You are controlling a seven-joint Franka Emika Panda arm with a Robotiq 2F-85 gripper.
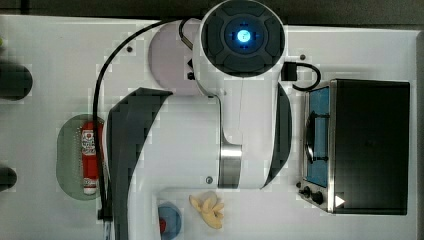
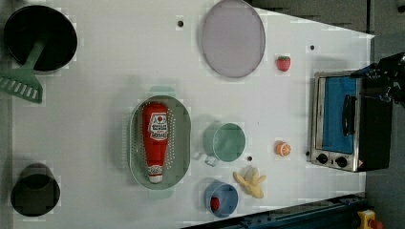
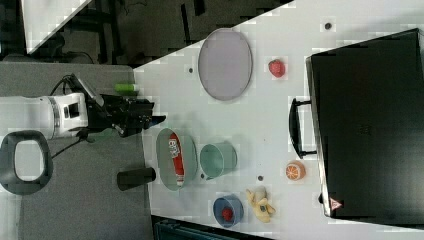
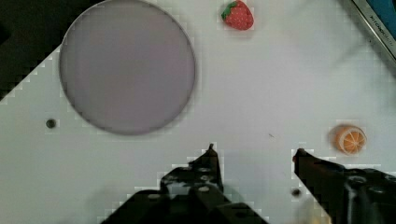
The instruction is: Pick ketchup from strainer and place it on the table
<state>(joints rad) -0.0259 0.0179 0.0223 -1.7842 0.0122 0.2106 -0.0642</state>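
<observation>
**Ketchup lies in the strainer while the gripper hangs apart, fingers spread**

In the left view we see the slim red ketchup squeeze bottle [image 2: 155,140] lying lengthwise inside the pale green oval plastic strainer [image 2: 184,131], white cap toward the left view's bottom. Its white label carries a red emblem and lines of print too small for us to read. The strainer rests on the large flat white table [image 2: 105,95], just beside a round green cup [image 2: 228,141].

The top view gives us the white robot arm [image 1: 240,115] across most of the table, with the bottle and half the strainer beside it at the top view's left.

The right view shows the black gripper [image 3: 155,119] off the table's edge, near the strainer but clear of it and of the bottle.

From the wrist view we see two dark fingers [image 4: 208,168] standing well apart with nothing between them, bare table beyond. This view also brings close a round grey plate [image 4: 127,65], a small red strawberry [image 4: 238,15] and an orange half [image 4: 349,139].

The left view further shows a silver toaster oven with a blue window [image 2: 341,121], a peeled banana [image 2: 250,181], a blue bowl holding something red [image 2: 220,198], a black pan [image 2: 40,38] and a green spatula [image 2: 21,83].
</observation>
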